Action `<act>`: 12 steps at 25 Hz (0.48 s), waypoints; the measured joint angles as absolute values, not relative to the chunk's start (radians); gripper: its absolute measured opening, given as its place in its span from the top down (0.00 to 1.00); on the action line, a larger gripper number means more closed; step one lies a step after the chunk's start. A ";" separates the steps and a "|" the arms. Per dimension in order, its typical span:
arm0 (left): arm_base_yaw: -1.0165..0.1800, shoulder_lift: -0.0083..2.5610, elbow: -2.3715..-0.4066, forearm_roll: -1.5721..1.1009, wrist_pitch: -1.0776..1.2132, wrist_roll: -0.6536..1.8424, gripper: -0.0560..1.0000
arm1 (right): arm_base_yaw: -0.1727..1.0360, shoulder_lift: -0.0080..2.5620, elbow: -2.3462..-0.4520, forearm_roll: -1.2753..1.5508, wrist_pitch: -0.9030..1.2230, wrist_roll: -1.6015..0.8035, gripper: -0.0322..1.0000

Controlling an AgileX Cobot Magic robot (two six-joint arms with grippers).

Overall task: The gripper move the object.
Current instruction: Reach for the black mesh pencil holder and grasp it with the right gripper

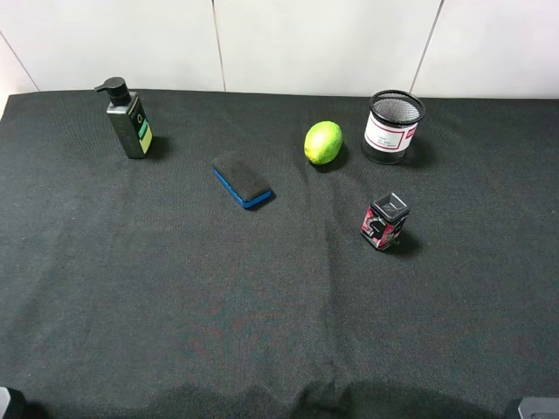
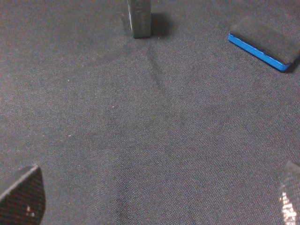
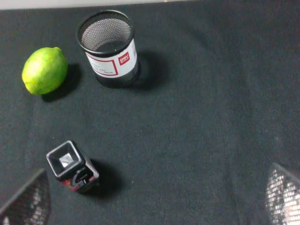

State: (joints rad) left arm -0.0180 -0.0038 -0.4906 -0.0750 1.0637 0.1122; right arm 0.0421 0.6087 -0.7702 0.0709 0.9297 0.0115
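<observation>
Showing cup (image 3: 108, 49): R wrist, not L.

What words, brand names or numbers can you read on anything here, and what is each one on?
No text reads clearly enough to quote.
On the pen cup: a white, red-bordered label with small print and a red logo patch with white letters, too small to read.
On the pump bottle: a green and yellow label, blurred.
On the red-black box: white markings, illegible.
On the lime and the blue-edged eraser: no text seen.
</observation>
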 joint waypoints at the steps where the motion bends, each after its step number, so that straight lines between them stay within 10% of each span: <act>1: -0.018 -0.004 -0.491 -0.075 1.064 0.112 0.00 | 0.042 0.643 -0.793 0.072 0.930 0.012 0.30; 12: -0.018 -0.004 -0.491 -0.075 1.064 0.112 0.00 | 0.042 1.010 -1.111 0.075 1.003 -0.028 0.30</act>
State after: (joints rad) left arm -0.0180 -0.0038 -0.4906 -0.0750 1.0637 0.1122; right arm 0.0421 1.0105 -1.1106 0.0748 1.0029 -0.0280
